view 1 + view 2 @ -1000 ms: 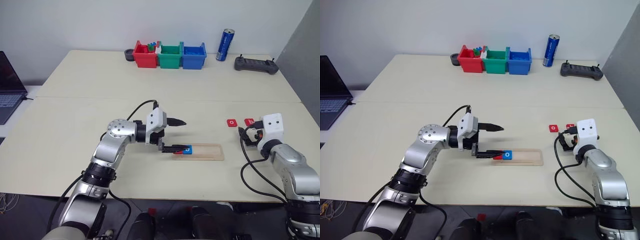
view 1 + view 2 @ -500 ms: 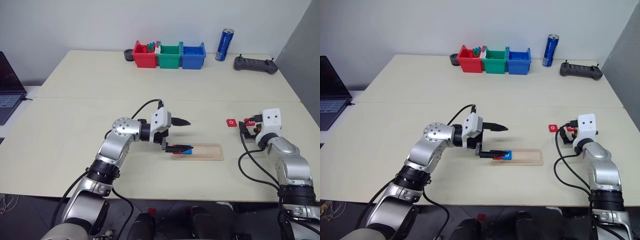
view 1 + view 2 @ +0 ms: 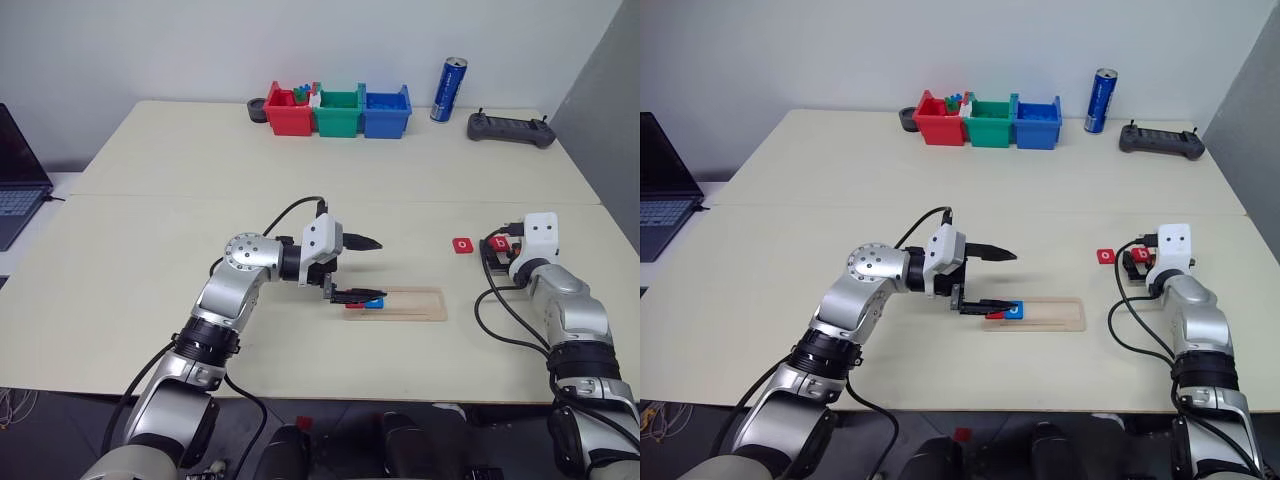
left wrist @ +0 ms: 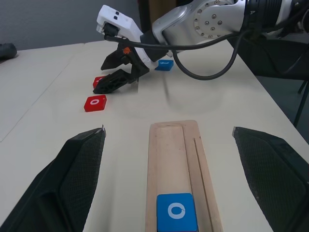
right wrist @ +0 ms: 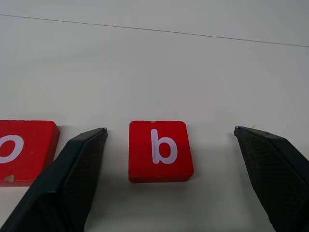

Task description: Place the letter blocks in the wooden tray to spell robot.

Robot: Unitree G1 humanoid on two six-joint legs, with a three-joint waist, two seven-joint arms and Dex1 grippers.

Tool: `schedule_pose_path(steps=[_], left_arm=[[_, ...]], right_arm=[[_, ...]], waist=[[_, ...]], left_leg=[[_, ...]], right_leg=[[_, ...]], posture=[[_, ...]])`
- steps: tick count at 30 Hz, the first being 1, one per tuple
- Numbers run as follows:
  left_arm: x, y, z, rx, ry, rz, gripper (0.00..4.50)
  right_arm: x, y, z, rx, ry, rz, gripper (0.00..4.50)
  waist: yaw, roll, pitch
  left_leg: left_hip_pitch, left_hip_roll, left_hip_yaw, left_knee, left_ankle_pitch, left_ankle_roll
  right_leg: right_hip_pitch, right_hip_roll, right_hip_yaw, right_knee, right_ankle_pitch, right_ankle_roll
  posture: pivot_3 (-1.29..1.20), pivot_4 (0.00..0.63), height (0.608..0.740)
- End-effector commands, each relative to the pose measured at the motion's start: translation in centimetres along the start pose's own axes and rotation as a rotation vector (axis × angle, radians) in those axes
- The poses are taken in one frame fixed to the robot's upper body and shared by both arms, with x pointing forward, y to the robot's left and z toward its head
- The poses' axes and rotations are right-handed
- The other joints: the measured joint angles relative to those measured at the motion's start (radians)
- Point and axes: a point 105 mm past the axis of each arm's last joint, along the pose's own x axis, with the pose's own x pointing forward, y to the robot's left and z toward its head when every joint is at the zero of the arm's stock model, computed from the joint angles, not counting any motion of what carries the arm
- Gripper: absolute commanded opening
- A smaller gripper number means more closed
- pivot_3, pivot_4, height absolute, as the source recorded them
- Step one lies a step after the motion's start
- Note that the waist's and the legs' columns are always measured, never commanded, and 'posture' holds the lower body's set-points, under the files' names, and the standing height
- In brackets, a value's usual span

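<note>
Along the far edge of the cream table (image 3: 200,180) three plastic bins sit touching in a row — red bin (image 3: 289,113), green bin (image 3: 340,113), blue bin (image 3: 387,113). A dark round dish (image 3: 258,109) sits against the red one. Toward the far right corner stand a blue can (image 3: 450,90) and a black controller (image 3: 512,129) — and a laptop (image 3: 18,175) lies off the left edge.
</note>
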Motion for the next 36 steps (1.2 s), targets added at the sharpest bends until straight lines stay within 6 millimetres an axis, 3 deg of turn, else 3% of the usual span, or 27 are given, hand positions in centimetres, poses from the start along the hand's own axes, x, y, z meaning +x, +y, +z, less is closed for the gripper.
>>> schedule_pose_path(steps=[1,2,10,13,18,24,30,36], left_arm=[[0.0,0.3,0.9,0.042,-0.010,0.004,4.50],[-0.1,0.4,0.9,0.046,-0.012,0.010,4.50],[-0.1,0.7,1.0,0.052,-0.015,0.027,4.50],[-0.1,0.6,1.1,0.057,-0.021,0.037,4.50],[-0.3,0.2,0.9,0.051,-0.017,0.035,4.50],[-1.0,-1.0,0.1,0.038,0.007,-0.010,4.50],[-1.9,-2.3,-0.5,0.027,0.032,-0.058,4.50],[-1.9,-3.5,-1.0,0.035,0.048,-0.107,4.50]], right_arm=[[-0.1,-0.8,0.8,0.033,-0.019,-0.023,4.12],[-0.1,-0.7,0.8,0.034,-0.019,-0.021,3.98],[-0.4,-0.2,1.1,0.033,-0.024,-0.001,1.46],[-1.6,-0.2,1.6,0.028,-0.037,-0.006,1.47],[-5.2,0.3,2.2,0.056,-0.035,-0.015,1.47],[-9.9,2.1,0.8,0.064,0.027,-0.023,1.47],[-11.9,3.8,-0.9,0.073,0.096,-0.032,1.47],[-12.2,5.2,-3.1,0.077,0.163,-0.018,1.47]], waist=[[0.000,0.000,0.000],[0.000,0.000,0.000],[0.000,0.000,0.000],[0.000,0.000,0.000],[0.002,0.000,0.000],[-0.001,0.001,-0.001],[0.001,0.002,-0.001],[0.001,0.002,-0.001]], left_leg=[[0.000,0.000,0.000,0.000,0.000,0.000],[0.000,0.000,0.000,0.000,0.000,0.000],[0.000,0.000,0.000,0.000,0.000,0.000],[0.000,0.000,0.000,0.000,0.000,0.000],[-0.001,0.000,-0.001,0.000,0.000,0.000],[-0.001,0.001,-0.002,-0.001,0.000,0.000],[0.000,0.001,-0.001,-0.001,0.000,0.000],[0.000,0.001,-0.001,-0.001,0.000,0.000]], right_leg=[[0.000,0.000,0.000,0.000,0.000,0.000],[0.000,0.000,0.000,0.000,0.000,0.000],[0.000,0.000,0.000,0.000,0.000,0.000],[0.000,0.000,0.000,0.000,0.000,0.000],[0.000,0.000,0.000,0.000,0.000,0.000],[0.000,0.001,-0.001,0.000,0.000,0.000],[0.000,0.001,0.000,0.000,0.000,0.000],[0.000,0.000,0.000,-0.001,0.000,0.000]], posture=[[0.00,0.150,0.740],[0.00,0.150,0.740],[0.00,0.150,0.740],[0.00,0.150,0.740],[0.00,0.150,0.740],[0.00,0.150,0.740],[0.00,0.150,0.740],[0.00,0.150,0.740]])
